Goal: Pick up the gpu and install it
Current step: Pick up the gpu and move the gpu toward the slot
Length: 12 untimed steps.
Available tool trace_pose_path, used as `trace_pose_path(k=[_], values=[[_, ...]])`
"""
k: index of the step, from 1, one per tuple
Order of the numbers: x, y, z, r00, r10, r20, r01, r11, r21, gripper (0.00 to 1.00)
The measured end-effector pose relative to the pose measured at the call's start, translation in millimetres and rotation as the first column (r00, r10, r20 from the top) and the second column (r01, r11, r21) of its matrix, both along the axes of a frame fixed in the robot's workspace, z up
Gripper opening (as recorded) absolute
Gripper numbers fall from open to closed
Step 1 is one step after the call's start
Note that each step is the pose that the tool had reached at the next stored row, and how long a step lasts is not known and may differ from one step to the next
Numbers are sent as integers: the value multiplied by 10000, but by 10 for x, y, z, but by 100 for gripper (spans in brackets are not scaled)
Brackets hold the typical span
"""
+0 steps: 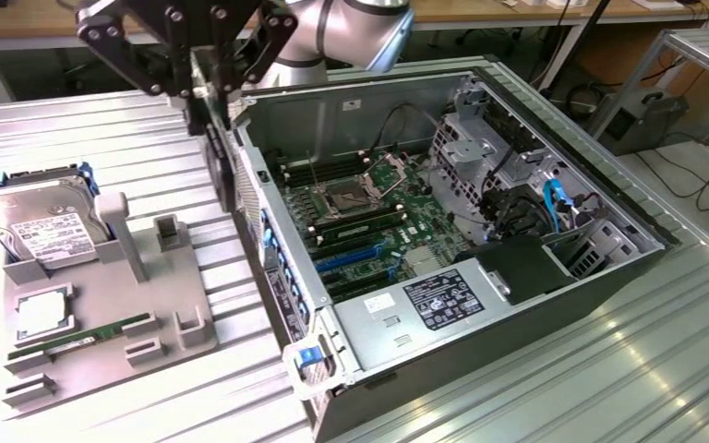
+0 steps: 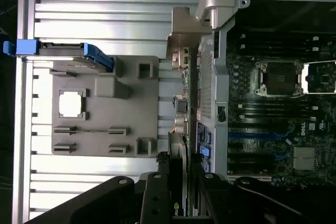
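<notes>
The gpu (image 1: 218,161) is a slim black card hanging upright from my gripper (image 1: 202,85), which is shut on its upper end. It hovers above the ribbed table, just outside the rear wall of the open computer case (image 1: 246,198), on the exterior view's left. In the wrist view I see the gpu (image 2: 180,145) edge-on between my black fingers (image 2: 157,195), and its silvery bracket end (image 2: 184,43) points away from me beside the case's rear panel (image 2: 210,77). The motherboard's blue and black slots (image 1: 354,258) lie open inside the case.
A grey fixture tray (image 1: 145,305) on the exterior view's left holds a silver hard drive in a blue carrier (image 1: 41,231), a processor (image 1: 42,314) and a green RAM stick (image 1: 84,334). Drive cages and cables (image 1: 539,208) fill the case's far side. The power supply (image 1: 435,300) sits at its near end.
</notes>
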<state>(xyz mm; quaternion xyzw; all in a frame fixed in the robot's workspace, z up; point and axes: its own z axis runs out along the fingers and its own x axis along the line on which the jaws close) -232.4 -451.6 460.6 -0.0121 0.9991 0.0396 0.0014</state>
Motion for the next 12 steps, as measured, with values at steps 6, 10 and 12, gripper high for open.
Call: trace_pose_path(k=[6,10,12], values=[[303,-75,264,9999,1,-133,-1,10000,0,26],[495,-103,306,9998,0,-221,0,10000,1,26],[589,-105,301,9997,0,-237,0,10000,1,26]])
